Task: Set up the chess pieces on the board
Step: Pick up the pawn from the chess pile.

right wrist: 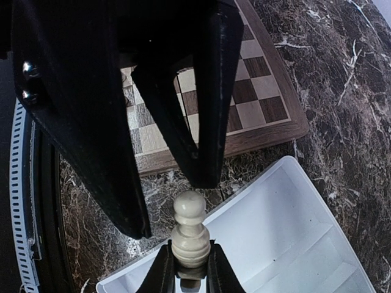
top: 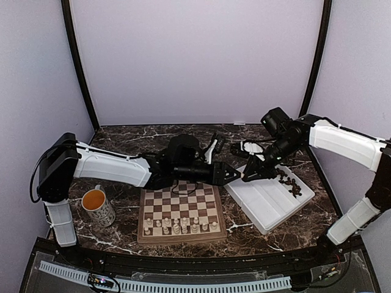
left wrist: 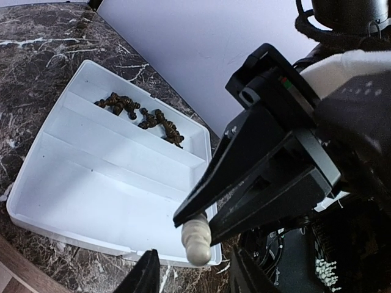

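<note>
Turned cream pawn (right wrist: 189,226) sits pinched in right gripper (right wrist: 189,261); left gripper (left wrist: 194,273) gapes around it.

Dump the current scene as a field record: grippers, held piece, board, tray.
right gripper: shut on a cream pawn, gripped at its base
left gripper: open, fingers either side of the pawn's head, not clamped on it
position: both grippers meet roughly above the gap between board and tray
board: cream pieces stand on the near rows
tray: dark pieces piled in its far compartment
mug: on the table, left of the board
</note>
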Controlling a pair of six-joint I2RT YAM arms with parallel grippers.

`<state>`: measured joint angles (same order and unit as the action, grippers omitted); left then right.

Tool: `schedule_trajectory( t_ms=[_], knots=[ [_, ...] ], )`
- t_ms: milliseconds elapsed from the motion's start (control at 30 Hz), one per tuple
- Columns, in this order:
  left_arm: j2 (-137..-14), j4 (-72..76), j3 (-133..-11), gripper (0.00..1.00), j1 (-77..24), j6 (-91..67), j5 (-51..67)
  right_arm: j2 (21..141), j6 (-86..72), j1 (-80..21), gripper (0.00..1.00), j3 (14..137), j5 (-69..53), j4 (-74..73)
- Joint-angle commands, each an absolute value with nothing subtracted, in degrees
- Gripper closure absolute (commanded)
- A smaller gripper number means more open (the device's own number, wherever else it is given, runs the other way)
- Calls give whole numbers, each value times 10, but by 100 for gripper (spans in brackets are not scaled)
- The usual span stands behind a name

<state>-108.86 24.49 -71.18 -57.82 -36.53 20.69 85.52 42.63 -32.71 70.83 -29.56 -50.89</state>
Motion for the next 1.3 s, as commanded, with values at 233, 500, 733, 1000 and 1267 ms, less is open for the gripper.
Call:
schedule_trajectory(
  t_ms=[233, 500, 733, 1000, 1267],
  knots=[
    [-1089, 283, -729, 75, -579, -383, 223, 839, 401, -358, 87, 714, -284, -497],
    [-1082, 289, -716, 91, -579, -385, 223, 841, 394, -360, 87, 717, -284, -496],
    [-1043, 252, -705, 97, -573, -346, 199, 835, 388, -360, 87, 690, -276, -484],
    [-971, 84, -685, 97, -569, -242, 144, 825, 382, -359, 88, 617, -254, -445],
    [-947, -103, -677, 96, -591, -139, 119, 827, 368, -347, 88, 595, -255, -412]
  ],
)
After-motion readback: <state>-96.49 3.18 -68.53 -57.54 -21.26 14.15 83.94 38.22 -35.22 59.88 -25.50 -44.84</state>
